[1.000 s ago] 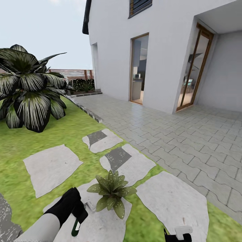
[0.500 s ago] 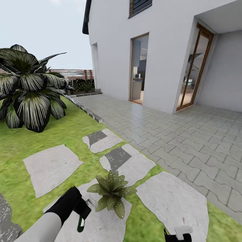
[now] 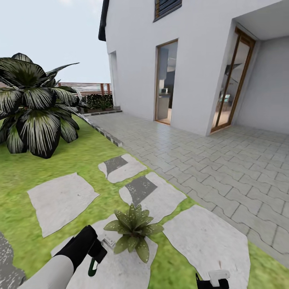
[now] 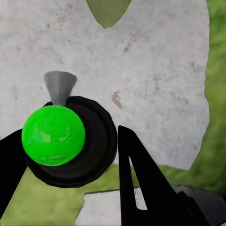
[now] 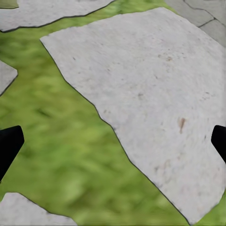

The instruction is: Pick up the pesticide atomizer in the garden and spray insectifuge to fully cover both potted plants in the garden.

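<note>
Head view: left end effector (image 3: 95,257) grips pesticide atomizer (image 3: 93,266).

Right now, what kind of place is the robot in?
A simulated house garden, it seems: green lawn with irregular stepping stones, a small potted plant on one, a paved patio beside a white house. The left gripper holds the pesticide atomizer beside the plant.

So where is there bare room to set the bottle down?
The pale stepping stone left of the potted plant is bare, as is the one to its right. It is crowded where the left gripper holds the atomizer beside the leaves.
</note>
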Controlling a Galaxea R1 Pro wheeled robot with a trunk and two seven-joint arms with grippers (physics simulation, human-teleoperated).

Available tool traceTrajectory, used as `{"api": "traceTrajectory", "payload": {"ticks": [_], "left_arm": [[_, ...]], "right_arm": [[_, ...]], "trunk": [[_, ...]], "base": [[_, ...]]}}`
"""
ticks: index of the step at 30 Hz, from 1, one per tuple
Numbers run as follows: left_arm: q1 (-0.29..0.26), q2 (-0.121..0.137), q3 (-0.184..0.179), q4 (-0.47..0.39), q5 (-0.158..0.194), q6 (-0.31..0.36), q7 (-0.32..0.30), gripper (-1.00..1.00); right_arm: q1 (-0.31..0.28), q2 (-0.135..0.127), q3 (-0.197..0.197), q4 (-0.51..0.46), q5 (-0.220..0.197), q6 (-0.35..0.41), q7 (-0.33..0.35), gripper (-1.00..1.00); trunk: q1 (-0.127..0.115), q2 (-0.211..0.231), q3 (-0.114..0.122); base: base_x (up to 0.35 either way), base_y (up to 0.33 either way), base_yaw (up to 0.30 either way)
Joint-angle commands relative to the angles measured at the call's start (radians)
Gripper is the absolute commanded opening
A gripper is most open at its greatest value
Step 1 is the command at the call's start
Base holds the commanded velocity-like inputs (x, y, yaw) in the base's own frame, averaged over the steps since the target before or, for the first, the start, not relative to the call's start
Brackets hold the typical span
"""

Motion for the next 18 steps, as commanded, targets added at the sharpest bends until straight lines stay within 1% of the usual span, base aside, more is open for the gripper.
{"api": "traceTrajectory", "payload": {"ticks": [1, 7, 9, 11, 13, 15, 18], "left_arm": [[0.0, 0.0, -0.001, -0.002, -0.007, 0.003, -0.007, -1.0], [0.002, -0.001, -0.001, 0.005, -0.006, 0.003, -0.006, -1.0], [0.003, 0.0, 0.0, 0.007, -0.007, 0.003, -0.006, -1.0], [0.004, 0.0, -0.001, 0.018, -0.01, 0.003, -0.006, -1.0], [0.005, 0.001, -0.001, 0.072, -0.013, 0.001, -0.006, -1.0], [0.005, 0.003, -0.001, 0.106, -0.013, 0.001, -0.005, -1.0], [0.007, 0.002, -0.001, 0.123, -0.012, 0.0, -0.006, -1.0]], "right_arm": [[-0.001, 0.0, -0.004, 0.001, 0.01, -0.002, -0.006, 1.0], [-0.001, 0.0, -0.004, 0.001, 0.01, -0.002, -0.006, 1.0], [-0.001, 0.0, -0.004, 0.001, 0.01, -0.002, -0.006, 1.0], [-0.001, 0.0, -0.004, 0.001, 0.01, -0.002, -0.006, 1.0], [-0.001, 0.0, -0.004, 0.001, 0.01, -0.002, -0.006, 1.0], [-0.001, 0.0, -0.004, 0.001, 0.01, -0.002, -0.006, 1.0], [-0.001, 0.0, -0.004, 0.001, 0.01, -0.002, -0.006, 1.0]], "trunk": [[0.0, 0.0, -0.001], [0.0, 0.0, -0.001], [0.0, 0.0, -0.001], [0.0, 0.0, -0.001], [0.0, 0.0, -0.001], [0.0, 0.0, -0.001], [0.0, 0.0, -0.001]], "base": [[0.246, 0.066, 0.0], [0.322, 0.037, 0.0], [0.216, 0.002, 0.0], [0.065, 0.001, 0.0], [0.013, 0.0, 0.0], [0.003, 0.0, 0.0], [0.0, 0.0, 0.0]]}}
